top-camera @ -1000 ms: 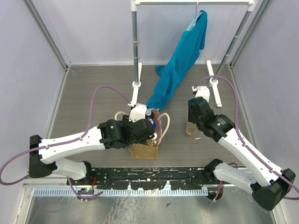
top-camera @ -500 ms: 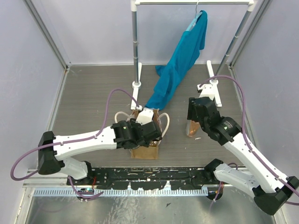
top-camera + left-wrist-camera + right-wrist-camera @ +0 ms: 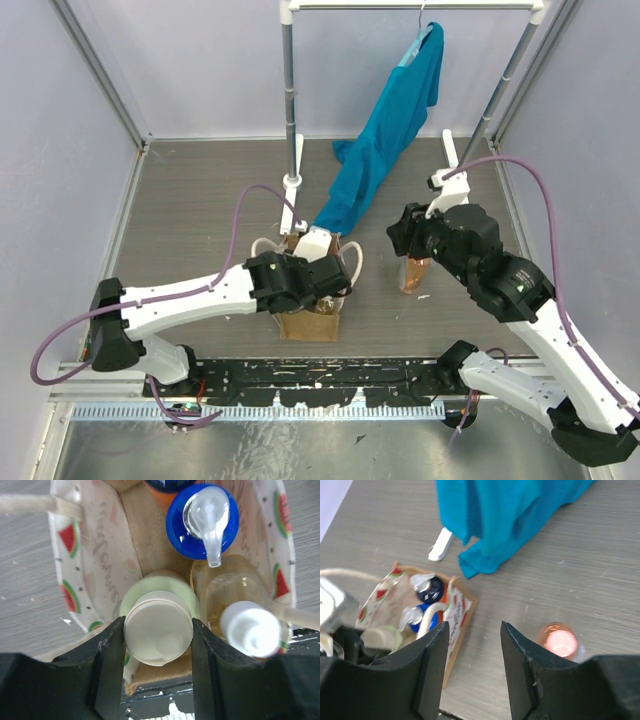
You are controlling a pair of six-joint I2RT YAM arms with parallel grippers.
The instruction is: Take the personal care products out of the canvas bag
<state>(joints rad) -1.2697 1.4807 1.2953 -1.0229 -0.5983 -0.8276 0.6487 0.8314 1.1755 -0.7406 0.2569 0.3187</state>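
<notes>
The canvas bag (image 3: 309, 322) stands between the arms, open at the top, with a watermelon-print lining (image 3: 100, 570). In the left wrist view it holds a pale yellow-green bottle with a wide white cap (image 3: 158, 631), a blue pump bottle (image 3: 202, 520) and an amber bottle with a white cap (image 3: 250, 630). My left gripper (image 3: 157, 642) reaches down into the bag, its fingers pressed on both sides of the white cap. An amber bottle with a pink cap (image 3: 412, 272) stands on the table right of the bag. My right gripper (image 3: 472, 650) is open and empty, above and to the left of that bottle (image 3: 560, 642).
A teal garment (image 3: 385, 140) hangs from a white rack (image 3: 290, 100) behind the bag, its hem on the table. The rack's white feet (image 3: 455, 180) lie at the back centre and back right. A black rail (image 3: 320, 375) runs along the near edge.
My left gripper has lowered into the bag and closed round the white cap. My right arm has lifted away from the pink-capped bottle, which stays standing on the table.
</notes>
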